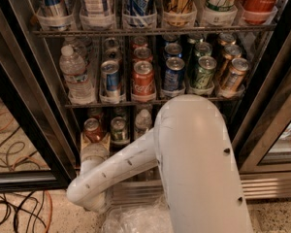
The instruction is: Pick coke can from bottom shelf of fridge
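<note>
Fridge (271, 186) stands w/ door open, black frame at both sides, ribbed steel base panel at 5 o'clock of the view; coke can (92, 128) sits on the bottom shelf (120, 141) at approx 8 o'clock from view centre, leftmost of the front row, upright, silver top showing; a silver-green can (119, 128) is just beside it at its 3 o'clock, then a short clear bottle (142, 122) further along the same way.

Gripper (95, 144) is at the shelf's front edge, directly at 6 o'clock of the coke can and very near its base; contact can't be made out; clenched or released, can't tell either. White arm (121, 166) runs from the gripper toward 4 o'clock into a big white shell (199, 164) that hides the right part of the bottom shelf.

Rack above, at 12 o'clock of the coke can: water bottle (73, 74), blue can (110, 79), brighter red can (143, 80), 2nd blue can (174, 73), green can (203, 72), gold can (233, 76). Cables (14, 212) lie on the floor at 7 o'clock; crumpled clear plastic (136, 220) at 6 o'clock.
</note>
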You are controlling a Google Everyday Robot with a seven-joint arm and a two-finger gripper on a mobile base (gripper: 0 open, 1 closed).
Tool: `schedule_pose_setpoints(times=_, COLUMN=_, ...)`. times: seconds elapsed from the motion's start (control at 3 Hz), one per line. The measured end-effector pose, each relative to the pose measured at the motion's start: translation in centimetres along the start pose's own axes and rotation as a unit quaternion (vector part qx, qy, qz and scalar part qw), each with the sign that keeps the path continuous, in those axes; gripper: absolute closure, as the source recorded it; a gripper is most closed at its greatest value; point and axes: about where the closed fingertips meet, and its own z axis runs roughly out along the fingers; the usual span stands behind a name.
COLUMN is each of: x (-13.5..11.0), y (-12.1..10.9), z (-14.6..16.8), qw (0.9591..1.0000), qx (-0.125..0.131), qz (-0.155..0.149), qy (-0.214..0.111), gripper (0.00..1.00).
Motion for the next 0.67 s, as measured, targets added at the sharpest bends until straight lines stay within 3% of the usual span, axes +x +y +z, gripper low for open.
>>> schedule_pose_setpoints(times=0.67, x=-0.34, y=-0.13, z=0.69, qw=1.0, qx=-0.001, qz=0.005, qy=-0.001, gripper=0.35)
